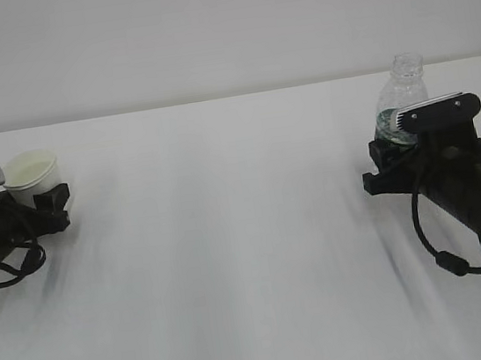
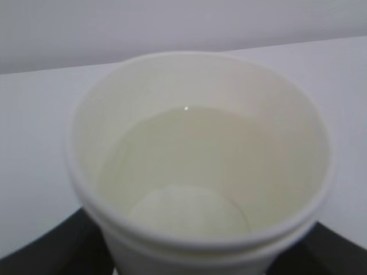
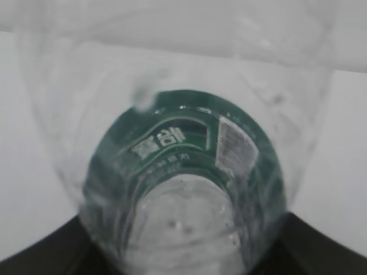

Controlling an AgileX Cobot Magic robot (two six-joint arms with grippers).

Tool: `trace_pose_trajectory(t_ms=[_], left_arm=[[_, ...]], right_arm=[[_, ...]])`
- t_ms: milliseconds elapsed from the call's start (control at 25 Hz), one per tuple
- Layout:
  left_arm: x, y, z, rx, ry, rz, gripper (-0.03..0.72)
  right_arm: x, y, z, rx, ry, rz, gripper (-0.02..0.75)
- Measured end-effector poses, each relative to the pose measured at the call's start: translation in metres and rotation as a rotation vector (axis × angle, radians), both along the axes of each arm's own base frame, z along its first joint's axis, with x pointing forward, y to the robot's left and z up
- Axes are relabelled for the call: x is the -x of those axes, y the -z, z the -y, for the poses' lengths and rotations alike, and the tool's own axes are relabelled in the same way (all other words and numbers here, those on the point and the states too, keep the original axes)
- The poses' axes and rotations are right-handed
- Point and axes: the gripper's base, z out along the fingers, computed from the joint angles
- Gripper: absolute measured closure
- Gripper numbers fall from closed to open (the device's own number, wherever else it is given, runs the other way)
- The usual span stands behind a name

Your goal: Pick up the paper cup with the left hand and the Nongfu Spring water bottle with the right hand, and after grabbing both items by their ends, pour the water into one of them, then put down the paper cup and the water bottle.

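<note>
The left hand (image 1: 44, 206), a black two-pronged gripper on a black arm with looping cables, sits low at the far left of the white worktop (image 1: 230, 235) with its prongs on either side of the paper cup (image 1: 31, 176), gripping it near the base. There is one cup: small, white, tapered, with a rolled rim and a cream inside. Seen from the left wrist, it stands upright and fills the view, and a pool of clear water (image 2: 189, 166) lies in its bottom with a small glint on the surface. The right hand (image 1: 393, 160), the other black gripper with a grey-silver plate on top, rests on the right side of the worktop, well apart from the left one, and is closed around the lower part of the Nongfu Spring water bottle (image 1: 402, 96). There is one bottle: clear ribbed plastic, uncapped, standing upright and taller than the cup. A dark green label band (image 3: 172, 137) wraps it; from the right wrist, white characters and a barcode panel show on the band, too blurred to read. Whether any liquid is left in the bottle cannot be made out. Two arms, one cup, one bottle.
</note>
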Motion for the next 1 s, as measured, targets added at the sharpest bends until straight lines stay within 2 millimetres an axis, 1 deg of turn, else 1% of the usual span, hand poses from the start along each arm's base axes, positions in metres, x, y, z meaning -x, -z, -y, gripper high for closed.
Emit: trace_pose_trajectory(t_ms=[80,200,280,400,560,760,1000], left_arm=[[0.0000,0.0000,0.0000,0.000,0.000,0.000,0.176],[-0.0001,-0.0004,0.0000,0.001,0.000,0.004,0.097],[-0.0001,-0.0004,0.0000,0.001,0.000,0.004,0.066],[-0.0002,-0.0012,0.0000,-0.001,0.001,0.008,0.055],[-0.0012,-0.0063,0.0000,-0.001,0.001,0.021,0.053],[-0.0013,-0.0070,0.0000,-0.001,0.001,0.024,0.053],[0.0064,-0.0099,0.0001,0.000,0.001,0.013,0.053]], right_arm=[[0.0000,0.0000,0.0000,0.000,-0.001,0.000,0.318],[0.0000,0.0000,-0.0002,-0.001,-0.002,0.000,0.318],[0.0000,0.0000,-0.0004,-0.001,-0.004,0.000,0.318],[0.0001,0.0000,-0.0005,0.000,-0.006,0.000,0.318],[0.0001,0.0000,-0.0007,0.000,-0.008,0.000,0.318],[0.0002,0.0007,-0.0007,0.001,-0.008,-0.002,0.318],[-0.0001,0.0003,-0.0006,0.000,-0.008,0.008,0.318]])
